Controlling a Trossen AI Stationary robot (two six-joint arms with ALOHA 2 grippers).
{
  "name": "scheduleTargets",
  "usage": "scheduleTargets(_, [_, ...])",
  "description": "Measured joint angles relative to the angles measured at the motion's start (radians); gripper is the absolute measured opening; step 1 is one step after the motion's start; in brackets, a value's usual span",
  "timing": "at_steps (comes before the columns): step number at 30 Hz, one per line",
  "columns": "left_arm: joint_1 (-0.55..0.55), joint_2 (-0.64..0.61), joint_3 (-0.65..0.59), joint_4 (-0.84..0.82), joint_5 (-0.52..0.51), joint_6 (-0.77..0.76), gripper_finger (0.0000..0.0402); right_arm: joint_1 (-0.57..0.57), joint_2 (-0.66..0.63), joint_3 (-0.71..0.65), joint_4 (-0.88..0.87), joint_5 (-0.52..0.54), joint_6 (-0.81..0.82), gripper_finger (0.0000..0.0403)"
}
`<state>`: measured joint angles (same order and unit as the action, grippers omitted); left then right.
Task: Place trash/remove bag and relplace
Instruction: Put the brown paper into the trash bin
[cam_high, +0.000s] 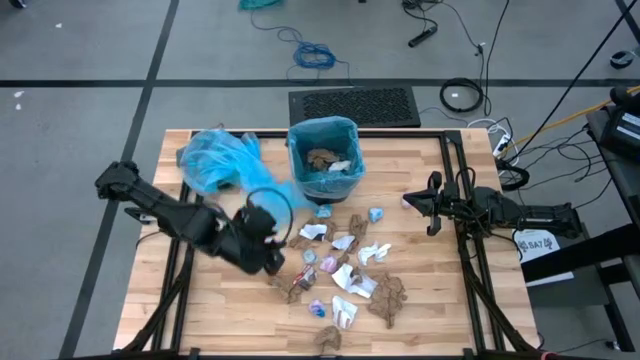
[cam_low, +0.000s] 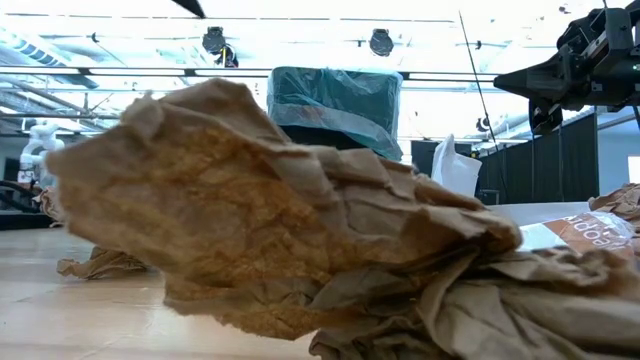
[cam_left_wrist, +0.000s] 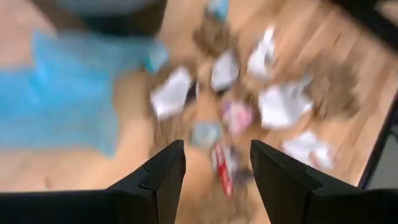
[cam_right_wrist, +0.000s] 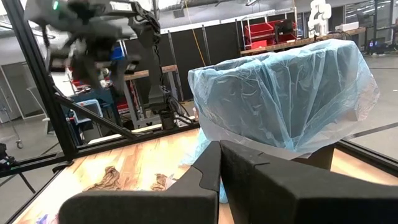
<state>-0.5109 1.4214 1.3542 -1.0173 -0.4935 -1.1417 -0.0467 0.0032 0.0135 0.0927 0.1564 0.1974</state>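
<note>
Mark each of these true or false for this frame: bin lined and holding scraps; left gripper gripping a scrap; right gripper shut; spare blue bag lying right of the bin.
1. The bin wears a blue liner and already holds brown scraps. True.
2. The left gripper grips a scrap. False: its fingers are open, empty, above the trash.
3. The right gripper is shut. True.
4. The loose blue bag lies right of the bin. False: it lies to its left.

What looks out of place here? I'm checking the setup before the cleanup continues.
The trash lies scattered across the table rather than in the lined bin, which holds only a few scraps. A loose blue bag lies crumpled beside the bin.
</note>
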Motion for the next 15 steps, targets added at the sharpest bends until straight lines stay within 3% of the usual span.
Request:
scheduleTargets(4, [-0.049,0.048,-0.051,-0.029,0.052,-0.177,0.0184,0.0,0.0,0.0,0.0,0.0,0.0,0.0])
scheduleTargets(7, [-0.057,0.079,-0.086,-0.03,0.147,-0.297,0.0184,0.0,0.0,0.0,-0.001,0.0,0.0,0.0])
scheduleTargets(12, [-0.053,0.131,-0.16,-0.024,0.304,-0.395,0.0184,0.0,0.0,0.0,0.0,0.0,0.0,0.0])
scheduleTargets(15, [-0.041,0.153,-0.221,0.078,0.405,-0.395,0.0184,0.0,0.0,0.0,0.0,0.0,0.0,0.0])
